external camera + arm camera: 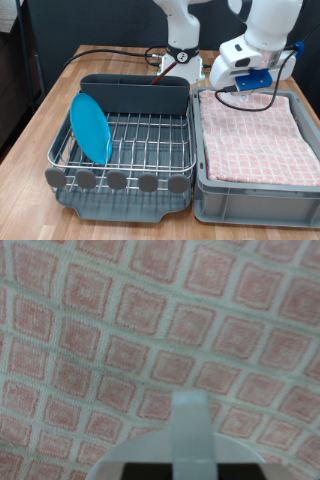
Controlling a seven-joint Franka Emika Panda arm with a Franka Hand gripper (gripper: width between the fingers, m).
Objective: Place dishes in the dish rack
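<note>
Your wooden surface (30, 110) carries the dish rack (125, 150) at the exterior view's nine o'clock side. A grey bin (255, 195) lined with pink checked cloth (255, 140) sits at three o'clock. The light-blue plate (90, 128) stands on edge in the rack's nine o'clock end. Your gripper (246, 84) hovers over the cloth's twelve o'clock edge. The fingers (193, 425) are nearly closed.

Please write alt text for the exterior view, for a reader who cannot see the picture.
A white robot arm holds its gripper low over a pink checked cloth that lines a grey bin at the right. At the left, a light-blue plate stands on edge in a wire dish rack on a wooden table.
</note>
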